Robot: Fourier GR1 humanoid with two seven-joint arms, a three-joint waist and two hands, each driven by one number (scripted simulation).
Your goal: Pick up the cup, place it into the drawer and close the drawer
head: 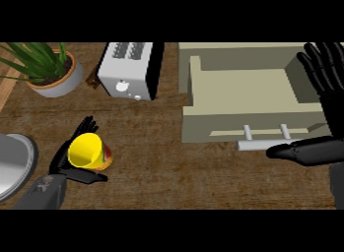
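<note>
Your left hand (71,157) is open beside the yellow cup (87,150) on the dark wooden counter (153,162), while your right hand (333,98), fingers straight, rests beside the open drawer (247,93).

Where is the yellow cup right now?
In the head view the yellow cup sits at lower left on the wooden counter, against the left hand, below the toaster and left of the open drawer.

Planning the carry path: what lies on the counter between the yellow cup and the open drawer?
Nothing: in the head view only bare wooden counter separates the yellow cup from the open drawer.
</note>
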